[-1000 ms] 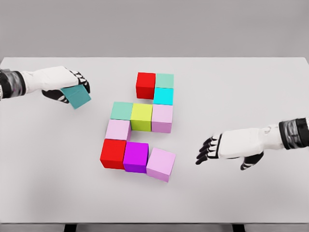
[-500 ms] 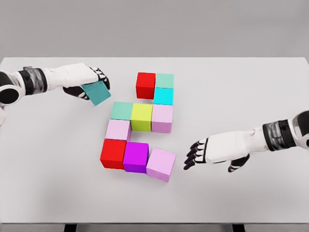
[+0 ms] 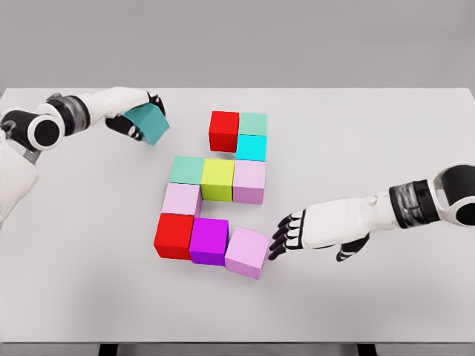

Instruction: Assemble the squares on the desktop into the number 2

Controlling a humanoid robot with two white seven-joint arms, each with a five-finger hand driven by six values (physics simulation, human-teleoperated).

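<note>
left hand (image 3: 132, 113) pinching teal cube (image 3: 151, 124) has carried it rightward toward the digit's top row (one gap); right hand (image 3: 297, 231), fingers spread, has reached the skewed pink cube (image 3: 248, 252).

1. Left robot hand (image 3: 132, 113) is raised at far left, its fingers curled in a grasp, arm bent at the elbow.
2. Right robot hand (image 3: 308, 230) reaches leftward near right, its fingers extended and relaxed, forearm level.
</note>
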